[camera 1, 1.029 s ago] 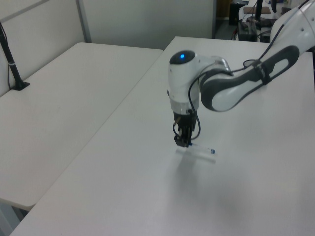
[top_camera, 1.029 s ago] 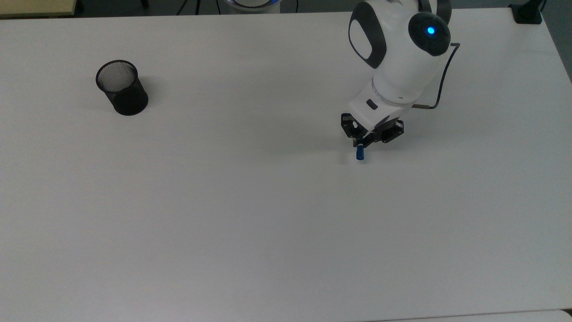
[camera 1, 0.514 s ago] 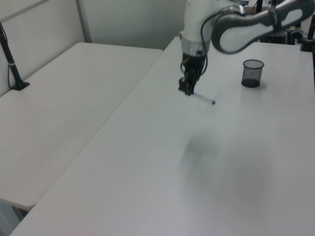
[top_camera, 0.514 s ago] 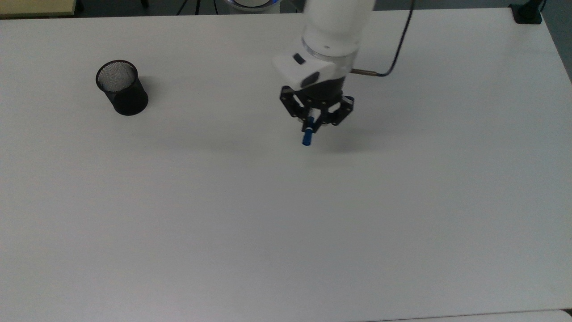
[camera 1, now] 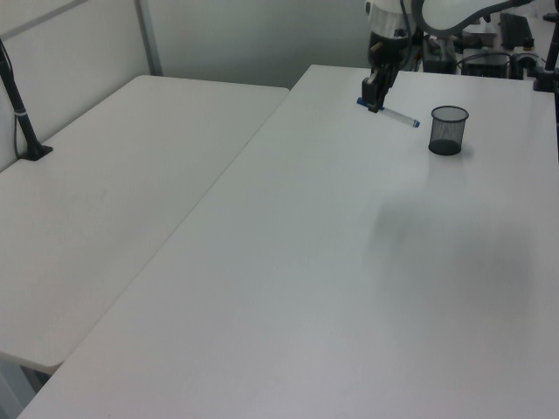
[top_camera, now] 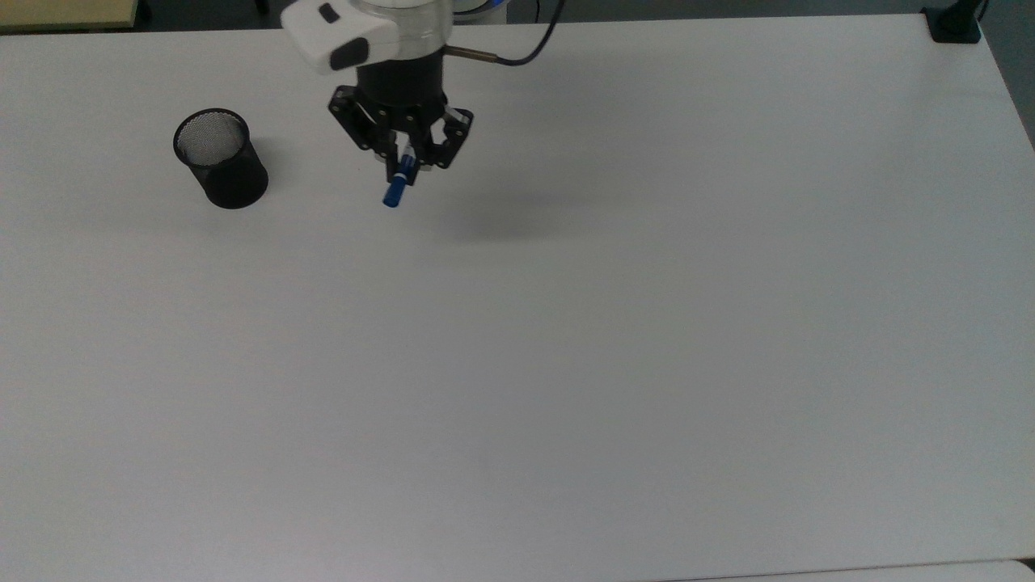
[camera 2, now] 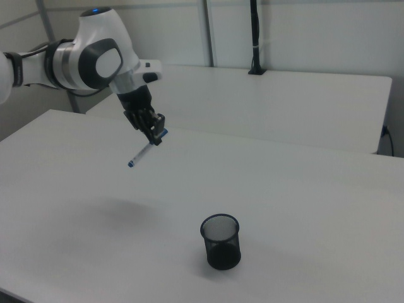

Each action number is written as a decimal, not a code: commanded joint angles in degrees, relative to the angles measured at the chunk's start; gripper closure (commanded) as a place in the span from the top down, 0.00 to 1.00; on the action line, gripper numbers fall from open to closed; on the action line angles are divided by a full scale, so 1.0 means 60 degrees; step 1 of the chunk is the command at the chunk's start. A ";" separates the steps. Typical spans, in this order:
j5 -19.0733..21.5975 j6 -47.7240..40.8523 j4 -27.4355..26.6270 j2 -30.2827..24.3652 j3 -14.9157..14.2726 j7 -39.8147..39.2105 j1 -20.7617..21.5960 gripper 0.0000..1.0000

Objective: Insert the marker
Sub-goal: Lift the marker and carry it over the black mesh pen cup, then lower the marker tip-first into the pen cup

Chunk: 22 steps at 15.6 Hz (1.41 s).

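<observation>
- My black two-finger gripper (top_camera: pixel 402 164) is clamped tight on the slim white whiteboard marker with the blue cap (top_camera: pixel 396 187), holding it near the capped end; rest of the barrel hangs out tilted, well above the white tabletop (top_camera: pixel 566 364).
- In the right view the marker (camera 2: pixel 142 153) slants down toward the right view's left, small blue tip lowest. In the left view the marker (camera 1: pixel 393 114) points toward the black mesh cup (camera 1: pixel 447 130).
- The mesh cup (top_camera: pixel 220 158) stands upright, well apart from the gripper toward the top view's left, mouth open and nothing in it that I can see.
- Step in hand, I judge: carry over to the cup. To do it well I'd tip the marker closer to vertical, get the low tip over the mouth centre, then lower before letting go; a slanted entry could catch the rim and tip the cup.
- Room: bare table between gripper and cup. Cup sits near the table's far edge in the top view, so I'd keep the approach inboard.
</observation>
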 commanded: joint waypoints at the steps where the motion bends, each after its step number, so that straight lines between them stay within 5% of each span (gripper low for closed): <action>1: -0.0033 0.0160 -0.0878 -0.0582 0.0141 -0.0674 -0.0914 0.04; 6: 0.0025 0.0831 -0.1039 -0.0538 -0.0296 -0.1129 -0.1927 0.04; 12: 0.0055 0.1623 -0.1084 -0.0114 -0.1484 -0.1569 -0.1928 0.04; 22: 0.0011 0.2943 -0.1685 0.0429 -0.2261 -0.1671 -0.1942 0.04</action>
